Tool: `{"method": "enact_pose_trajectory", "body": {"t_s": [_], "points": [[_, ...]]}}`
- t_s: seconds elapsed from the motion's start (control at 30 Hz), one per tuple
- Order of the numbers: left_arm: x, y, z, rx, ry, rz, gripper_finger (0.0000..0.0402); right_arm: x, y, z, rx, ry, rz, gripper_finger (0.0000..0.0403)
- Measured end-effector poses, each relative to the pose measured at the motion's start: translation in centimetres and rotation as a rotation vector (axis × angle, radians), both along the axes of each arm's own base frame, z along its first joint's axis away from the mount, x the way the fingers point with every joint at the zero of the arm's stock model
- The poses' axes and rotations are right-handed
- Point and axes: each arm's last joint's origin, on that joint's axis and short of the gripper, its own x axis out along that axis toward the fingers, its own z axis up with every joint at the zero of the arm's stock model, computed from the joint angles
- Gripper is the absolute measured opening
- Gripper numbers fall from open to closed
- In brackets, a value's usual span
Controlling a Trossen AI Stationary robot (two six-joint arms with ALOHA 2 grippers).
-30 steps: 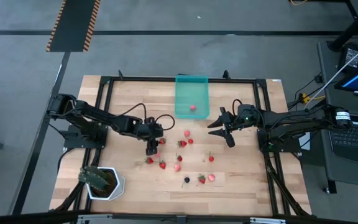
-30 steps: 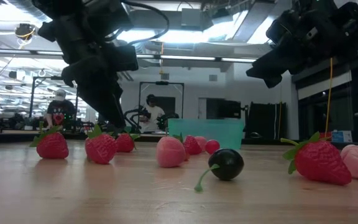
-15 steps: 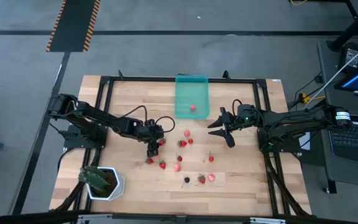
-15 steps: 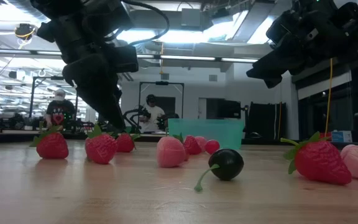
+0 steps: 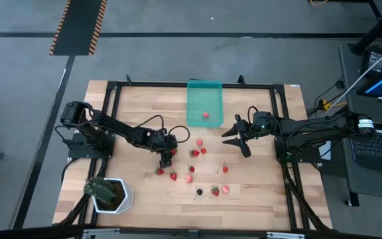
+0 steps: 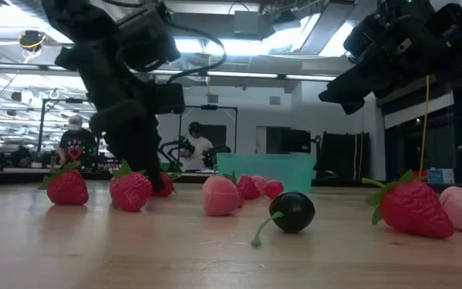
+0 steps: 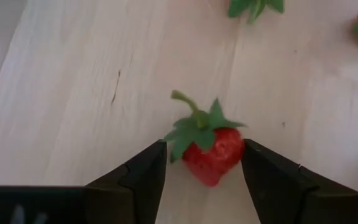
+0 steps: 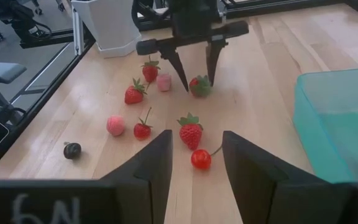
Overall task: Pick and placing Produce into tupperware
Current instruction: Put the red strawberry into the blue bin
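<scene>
Left wrist view has the left gripper (image 7: 201,180) down at the bench (image 7: 73,93) with its fingers (image 7: 138,177) spread either side of a red strawberry (image 7: 213,152), not clamped on it yet. Right gripper (image 5: 234,138) hangs beside the tupperware (image 5: 204,99), fingers apart and holding nothing. One pink fruit (image 5: 205,114) sits inside the tupperware, other fruits are scattered on the wood.

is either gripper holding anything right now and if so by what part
Nothing is held. The left gripper is open, its fingers either side of a strawberry resting on the table. The right gripper is open and empty.
</scene>
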Motion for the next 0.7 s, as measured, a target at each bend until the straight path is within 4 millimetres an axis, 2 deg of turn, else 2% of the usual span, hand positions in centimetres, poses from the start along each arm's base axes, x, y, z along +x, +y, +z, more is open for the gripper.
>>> {"method": "enact_pose_trajectory", "body": {"t_s": [0.4, 0.7], "points": [[0.39, 0.34, -0.74, -0.027, 0.007, -0.006, 0.0193, -0.02, 0.01, -0.06, 0.001, 0.006, 0.0, 0.0143], [0.37, 0.39, -0.76, 0.016, 0.012, -0.041, 0.0134, -0.09, 0.02, -0.24, 0.004, 0.028, 0.0, 0.0143]]}}
